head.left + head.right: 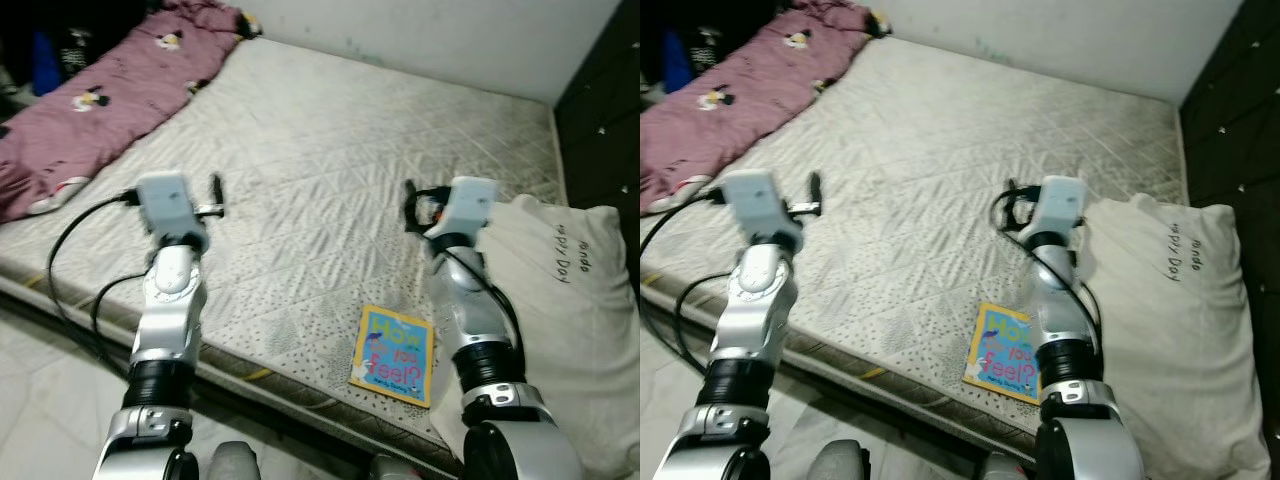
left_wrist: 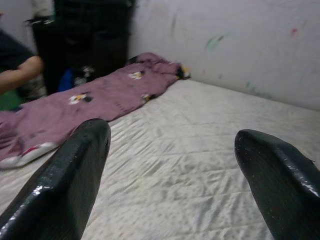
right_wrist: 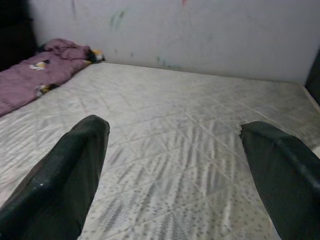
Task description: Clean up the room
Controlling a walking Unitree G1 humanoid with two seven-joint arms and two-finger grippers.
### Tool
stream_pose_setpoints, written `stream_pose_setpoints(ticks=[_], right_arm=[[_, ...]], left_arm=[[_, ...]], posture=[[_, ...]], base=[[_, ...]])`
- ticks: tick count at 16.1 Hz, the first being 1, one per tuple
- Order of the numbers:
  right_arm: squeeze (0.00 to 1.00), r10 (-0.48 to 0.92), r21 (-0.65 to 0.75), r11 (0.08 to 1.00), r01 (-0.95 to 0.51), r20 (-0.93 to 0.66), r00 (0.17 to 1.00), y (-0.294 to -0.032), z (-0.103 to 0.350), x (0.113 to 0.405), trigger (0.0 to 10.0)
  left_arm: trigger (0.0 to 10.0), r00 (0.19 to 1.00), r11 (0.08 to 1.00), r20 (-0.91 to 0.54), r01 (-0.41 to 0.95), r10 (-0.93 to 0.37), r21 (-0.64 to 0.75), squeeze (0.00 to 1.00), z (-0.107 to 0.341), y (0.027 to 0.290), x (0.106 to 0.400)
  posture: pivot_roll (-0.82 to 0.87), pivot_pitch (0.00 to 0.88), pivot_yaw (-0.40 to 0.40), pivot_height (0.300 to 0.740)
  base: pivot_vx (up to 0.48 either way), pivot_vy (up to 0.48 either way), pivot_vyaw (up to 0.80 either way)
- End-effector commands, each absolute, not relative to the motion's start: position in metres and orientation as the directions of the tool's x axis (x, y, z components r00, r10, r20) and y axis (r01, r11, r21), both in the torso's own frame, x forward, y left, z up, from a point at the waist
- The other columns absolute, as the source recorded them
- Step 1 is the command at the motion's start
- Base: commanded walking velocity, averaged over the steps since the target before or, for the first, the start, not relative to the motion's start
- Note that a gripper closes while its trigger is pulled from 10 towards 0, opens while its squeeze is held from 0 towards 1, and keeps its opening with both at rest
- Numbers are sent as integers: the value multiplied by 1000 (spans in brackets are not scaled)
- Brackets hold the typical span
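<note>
A colourful children's book (image 1: 394, 356) lies flat on the mattress (image 1: 330, 180) near its front edge, just left of my right forearm. A white pillow (image 1: 565, 320) with printed writing rests on the mattress's right side. A crumpled purple blanket (image 1: 110, 90) stretches along the far left. My left gripper (image 2: 172, 175) hovers open over the bare mattress at front left, its fingers (image 2: 65, 185) wide apart. My right gripper (image 3: 175, 175) hovers open above the mattress's middle right, beside the pillow, nothing between its fingers (image 3: 60, 180).
A dark headboard or cabinet (image 1: 600, 110) stands at the right, a white wall (image 1: 430, 40) behind the bed. Pale tiled floor (image 1: 40, 400) lies before the mattress edge. A person's arm (image 2: 20, 72) shows beyond the blanket in the left wrist view.
</note>
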State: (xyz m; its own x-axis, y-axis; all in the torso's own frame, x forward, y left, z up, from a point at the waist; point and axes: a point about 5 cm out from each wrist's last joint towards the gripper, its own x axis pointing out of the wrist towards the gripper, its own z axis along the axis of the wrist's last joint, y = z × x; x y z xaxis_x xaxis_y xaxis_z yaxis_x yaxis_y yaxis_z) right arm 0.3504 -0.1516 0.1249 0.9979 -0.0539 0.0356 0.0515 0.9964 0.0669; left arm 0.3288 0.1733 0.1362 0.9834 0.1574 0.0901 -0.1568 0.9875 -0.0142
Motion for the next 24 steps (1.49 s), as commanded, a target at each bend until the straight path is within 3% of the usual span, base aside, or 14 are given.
stream_pose_setpoints(ticks=[1,7,13,19,24], right_arm=[[0,-66,59,996,63,43,997,-156,127,351,10000],[0,-74,76,995,72,23,997,-156,124,350,10000],[0,-45,62,997,42,42,998,-152,127,350,10000],[0,-25,69,997,22,45,999,-149,127,350,10000],[0,-17,72,997,15,29,999,-148,125,350,10000]], left_arm=[[10000,985,989,90,-149,150,-16,0,135,172,327],[10000,991,993,64,-112,115,-48,0,130,167,327],[10000,992,993,76,-96,101,-62,0,133,162,327],[10000,991,991,71,-105,110,-79,0,132,163,327],[10000,992,992,86,-80,89,-100,0,134,161,327]], posture=[[65,0,-28,740],[45,0,-19,740],[44,0,-27,740],[43,0,-23,740],[43,0,-23,740]], base=[[0,0,0],[0,0,-533],[0,467,-769],[0,477,0],[0,0,-121]])
